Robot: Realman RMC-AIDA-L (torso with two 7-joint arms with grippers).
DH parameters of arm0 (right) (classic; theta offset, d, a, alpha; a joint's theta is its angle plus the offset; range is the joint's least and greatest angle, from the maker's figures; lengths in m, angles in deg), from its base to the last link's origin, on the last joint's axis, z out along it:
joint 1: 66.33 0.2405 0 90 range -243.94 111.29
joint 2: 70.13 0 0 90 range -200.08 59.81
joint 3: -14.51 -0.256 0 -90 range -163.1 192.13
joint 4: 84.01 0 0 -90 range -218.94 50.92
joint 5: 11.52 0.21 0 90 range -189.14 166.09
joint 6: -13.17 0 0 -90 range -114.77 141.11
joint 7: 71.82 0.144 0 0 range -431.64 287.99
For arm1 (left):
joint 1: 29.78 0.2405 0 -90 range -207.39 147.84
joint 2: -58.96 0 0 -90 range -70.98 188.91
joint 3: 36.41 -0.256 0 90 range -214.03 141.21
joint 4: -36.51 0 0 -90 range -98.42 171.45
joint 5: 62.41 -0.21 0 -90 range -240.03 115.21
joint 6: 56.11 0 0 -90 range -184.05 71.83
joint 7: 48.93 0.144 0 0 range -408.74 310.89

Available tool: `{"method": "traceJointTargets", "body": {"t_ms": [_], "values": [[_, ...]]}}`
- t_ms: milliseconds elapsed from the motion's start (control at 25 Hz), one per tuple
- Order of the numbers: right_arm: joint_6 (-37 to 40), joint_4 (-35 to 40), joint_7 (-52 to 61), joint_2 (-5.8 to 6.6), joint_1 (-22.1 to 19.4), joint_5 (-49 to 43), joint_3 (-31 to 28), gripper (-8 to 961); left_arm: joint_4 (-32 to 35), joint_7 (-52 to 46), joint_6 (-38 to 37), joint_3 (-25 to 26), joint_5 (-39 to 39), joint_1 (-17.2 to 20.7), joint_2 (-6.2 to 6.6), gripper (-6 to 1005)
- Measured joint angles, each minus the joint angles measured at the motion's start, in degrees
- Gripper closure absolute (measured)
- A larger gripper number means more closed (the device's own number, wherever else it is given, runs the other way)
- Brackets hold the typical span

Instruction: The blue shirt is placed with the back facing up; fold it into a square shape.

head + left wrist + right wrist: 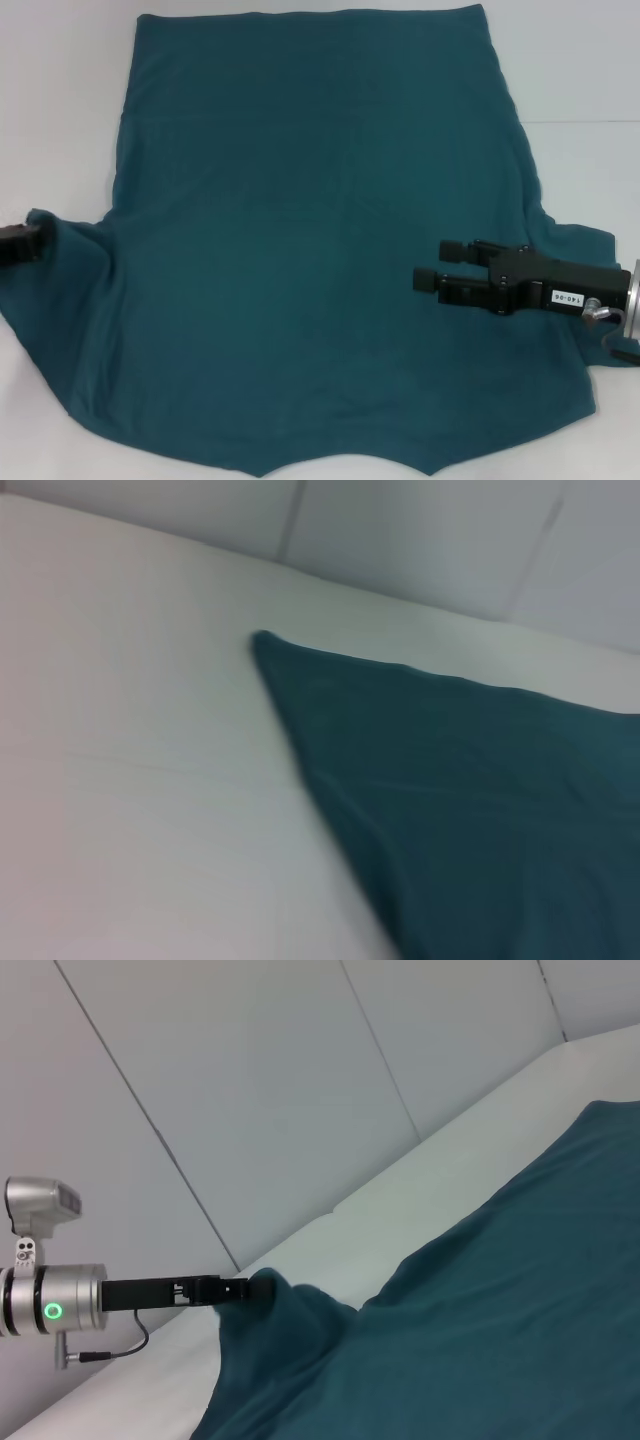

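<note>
1. One large dark teal-blue soft-fabric short-sleeved shirt (320, 240) is shown spread flat, plain side up, on a white table surface (60, 100); it covers most of the head view, its hem toward 12 o'clock and its sleeves toward 3 and 9 o'clock.
2. The left gripper (20, 245) is seen at 9 o'clock, at the edge of the view; in the right wrist view it (235, 1290) is pinched on the lifted tip of the left sleeve.
3. The right gripper (440, 265) is held over the shirt at about 4 o'clock, its two black fingers parallel and spread apart, with nothing between them.
4. No fold is yet visible; the task is judged to be at its start, with both sleeves and the body left to fold.
5. Count: one shirt, two grippers.
</note>
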Motion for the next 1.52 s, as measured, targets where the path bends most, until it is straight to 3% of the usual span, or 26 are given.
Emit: {"method": "traceJointTargets", "body": {"t_ms": [320, 600, 840, 1080, 1160, 1520], "values": [[0.04, 0.0, -0.01, 0.0, 0.38, -0.17, 0.1, 82, 5.28, -7.54, -12.37, -2.8, -1.1, 0.4, -0.42, 997], [-0.02, 0.0, -0.34, 0.0, 0.35, -0.34, 0.1, 84, 5.23, -10.55, -14.32, -4.68, -0.55, -0.62, -0.85, 996], [-0.03, 0.0, -0.5, 0.0, 0.25, -0.36, 0.1, 86, 4.45, -12.74, -14.46, -5.94, -0.5, -2.39, -2.23, 981], [-0.01, -0.29, -0.51, 0.0, 0.09, -0.32, 0.1, 88, -0.04, -12.78, -15.34, -6.52, -0.02, -4.53, -2.8, 948], [0.0, -0.3, -0.46, 0.0, 0.04, -0.28, 0.1, 89, -1.52, -12.47, -15.87, -6.51, 0.32, -5.01, -2.81, 760], [-0.03, 0.01, -0.06, 0.08, -0.11, -0.14, -0.11, 92, -2.1, -10.35, -16.08, -5.83, 1.68, -3.8, -2.51, 571]]}}
